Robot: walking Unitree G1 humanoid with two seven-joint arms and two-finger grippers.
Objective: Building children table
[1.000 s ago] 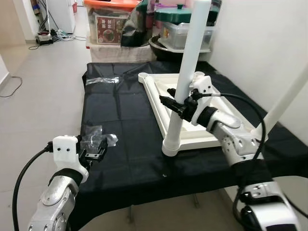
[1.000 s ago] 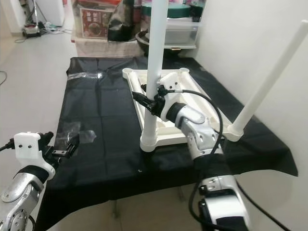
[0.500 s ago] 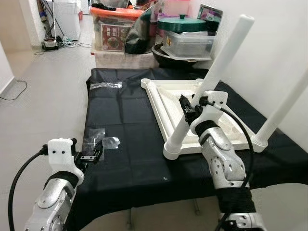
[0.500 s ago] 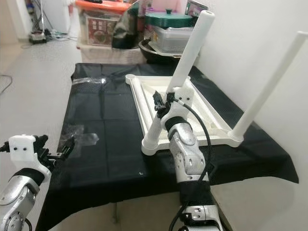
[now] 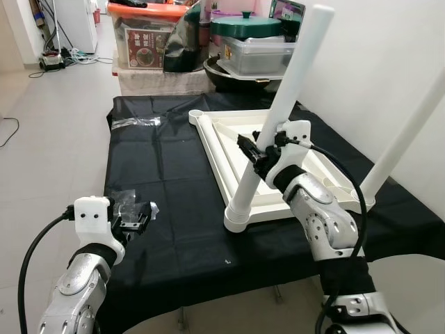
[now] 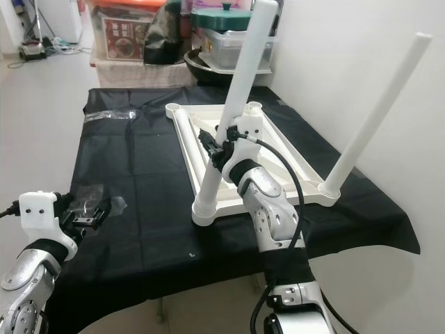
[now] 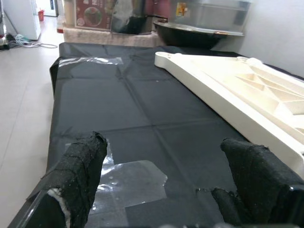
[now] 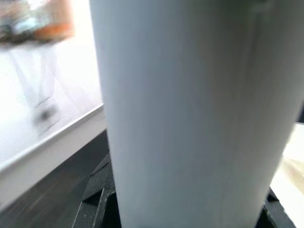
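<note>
Presently catalogued, one moment of a children's table assembly.

1. Inverted white plastic children's table panel [image 5: 278, 139]: lies underside up on the black-covered tabletop [image 5: 174, 174], toward 1 o'clock from the robot, so its corner sockets face upward for the legs.
2. Long white cylindrical table leg [image 5: 278, 118]: foot seated in the panel's near corner socket at 12 o'clock, shaft leaning toward 1 o'clock instead of standing plumb; judged not yet fully seated.
3. Right hand [image 5: 259, 149]: black fingers pinching that leg low on its shaft, presumably to steer it upright in its socket.
4. Second white leg [image 6: 375, 118]: stands in the panel's near right corner, at 2 o'clock, tilted toward the pale wall [image 5: 389, 62].
5. Left hand [image 5: 133, 217]: fingers spread, empty, hovering over the tabletop's near left edge at 9 o'clock, above flat pieces of clear tape on the cloth.
6. Clear plastic strip [image 5: 135, 122]: far left, 11 o'clock.
7. Room: open black cloth from 9 to 11 o'clock; little margin at 3 o'clock, where panel nears the tabletop edge and wall.
8. Storage boxes and a dark basin [image 5: 229, 66]: beyond the far edge, 12 o'clock.
</note>
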